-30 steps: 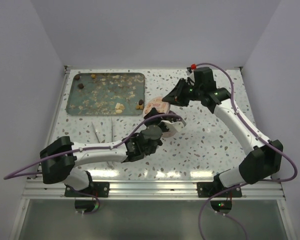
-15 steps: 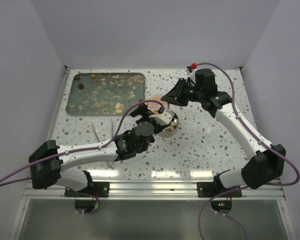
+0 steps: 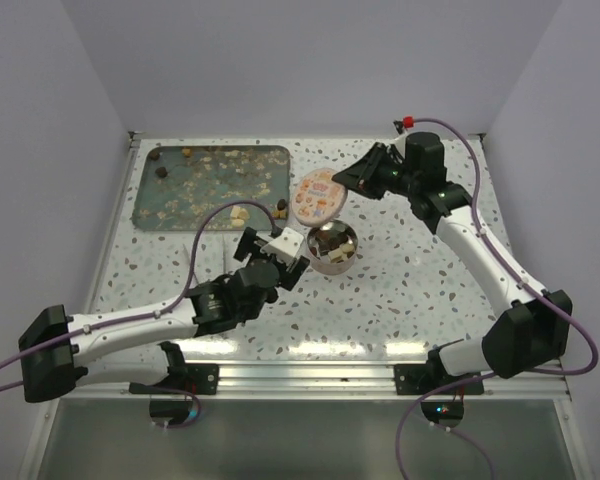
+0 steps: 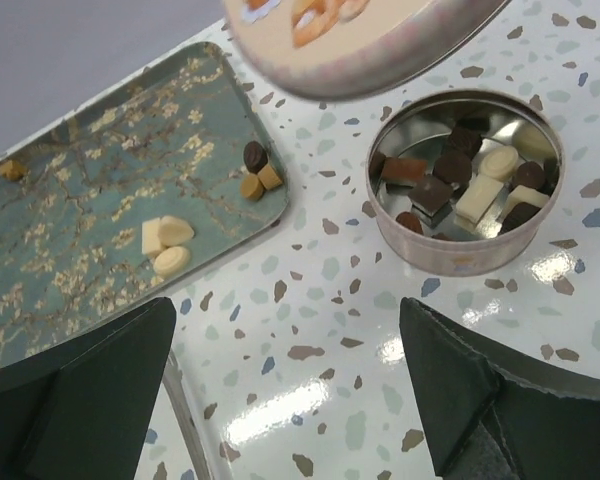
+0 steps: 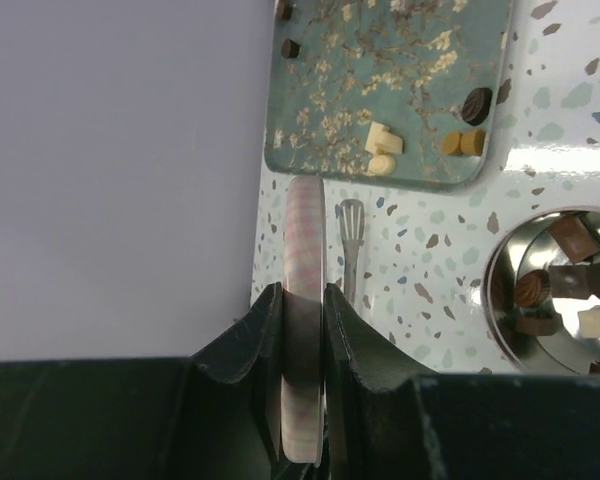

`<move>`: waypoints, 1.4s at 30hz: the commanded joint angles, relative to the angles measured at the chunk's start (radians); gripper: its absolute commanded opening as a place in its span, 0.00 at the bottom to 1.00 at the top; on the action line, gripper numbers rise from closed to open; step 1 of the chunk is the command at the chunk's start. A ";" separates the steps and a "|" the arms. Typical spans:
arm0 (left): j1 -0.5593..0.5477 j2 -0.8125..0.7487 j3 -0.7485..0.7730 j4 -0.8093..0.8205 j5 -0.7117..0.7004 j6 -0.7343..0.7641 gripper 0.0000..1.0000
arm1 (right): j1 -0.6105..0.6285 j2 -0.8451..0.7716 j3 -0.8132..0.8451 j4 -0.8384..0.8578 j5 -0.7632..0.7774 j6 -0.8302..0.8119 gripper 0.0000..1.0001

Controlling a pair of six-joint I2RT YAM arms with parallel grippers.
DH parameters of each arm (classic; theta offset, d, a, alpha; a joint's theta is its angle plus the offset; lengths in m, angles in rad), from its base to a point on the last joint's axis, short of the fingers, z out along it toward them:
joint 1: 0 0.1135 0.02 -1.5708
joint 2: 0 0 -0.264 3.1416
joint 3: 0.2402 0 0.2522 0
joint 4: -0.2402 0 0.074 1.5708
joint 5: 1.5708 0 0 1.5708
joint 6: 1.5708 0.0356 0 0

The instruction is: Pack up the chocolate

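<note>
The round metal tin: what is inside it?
The tin holds dark and cream chocolate pieces on its shiny bottom. Anything under those pieces is covered, so I cannot tell.

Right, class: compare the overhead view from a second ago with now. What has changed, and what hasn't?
The left gripper, closed over the tin a second ago, has opened and drawn back toward the near left, uncovering the tin. The right gripper still clamps the lid by its rim beside the tin. The tin, the tray and its leftover chocolate stayed put.
</note>
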 commanded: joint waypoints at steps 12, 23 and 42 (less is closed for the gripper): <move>0.490 -0.018 0.049 -0.043 0.846 -0.515 1.00 | -0.143 -0.109 -0.288 0.143 -0.015 -0.065 0.00; 0.611 0.259 0.129 0.147 1.352 -0.729 1.00 | -0.205 -0.141 -0.500 0.355 -0.040 -0.043 0.00; 0.614 0.477 0.180 0.249 1.437 -0.786 1.00 | -0.260 -0.009 -0.703 0.718 -0.106 -0.005 0.00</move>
